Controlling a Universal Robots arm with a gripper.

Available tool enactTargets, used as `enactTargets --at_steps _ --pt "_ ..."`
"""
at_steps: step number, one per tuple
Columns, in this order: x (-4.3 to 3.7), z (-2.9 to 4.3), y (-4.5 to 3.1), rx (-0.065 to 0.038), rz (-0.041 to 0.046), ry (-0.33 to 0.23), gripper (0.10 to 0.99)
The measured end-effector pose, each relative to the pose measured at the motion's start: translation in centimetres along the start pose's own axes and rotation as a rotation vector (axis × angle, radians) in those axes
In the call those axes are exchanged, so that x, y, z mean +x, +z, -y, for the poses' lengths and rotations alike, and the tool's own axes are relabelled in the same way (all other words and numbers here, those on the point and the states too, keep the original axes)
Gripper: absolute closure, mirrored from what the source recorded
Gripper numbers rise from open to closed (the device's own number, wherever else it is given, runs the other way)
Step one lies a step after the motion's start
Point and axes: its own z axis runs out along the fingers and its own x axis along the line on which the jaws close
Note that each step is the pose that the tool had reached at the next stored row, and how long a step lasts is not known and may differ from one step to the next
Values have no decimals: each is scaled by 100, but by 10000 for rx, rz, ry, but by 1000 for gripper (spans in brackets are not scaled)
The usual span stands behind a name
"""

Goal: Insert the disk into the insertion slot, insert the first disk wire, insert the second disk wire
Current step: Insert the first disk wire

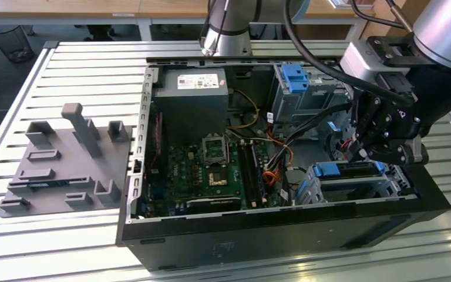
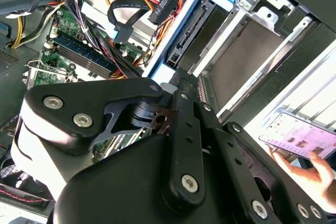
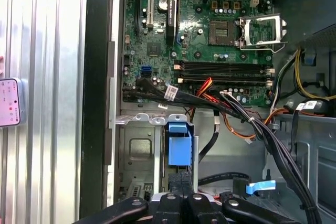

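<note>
Your black gripper [image 3: 181, 176]: fingers closed together, clasping nothing; tips touch the carrier's end | Disk: flat hard drive in a bright blue plastic carrier frame [image 3: 178, 149] sits inside the small silver-grey sheet-metal drive cage [image 1: 316, 187]; cage stands in the open black computer case [image 1: 209, 247], beside the green motherboard [image 1: 202, 170]; black cables [image 3: 199, 99] run near it

The slatted metal surface [image 1: 69, 64] carries an open computer case [image 1: 288, 241] and, toward the exterior view's left, a grey fixture plate [image 1: 53, 176].
</note>
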Motion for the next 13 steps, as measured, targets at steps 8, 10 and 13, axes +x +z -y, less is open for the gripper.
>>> enactTargets --at_steps 8,10,13 --pt "-10 25 0 0 0 -1 980" --pt "-13 30 -1 0 0 0 980" --pt "-18 38 0 0 0 -1 980"
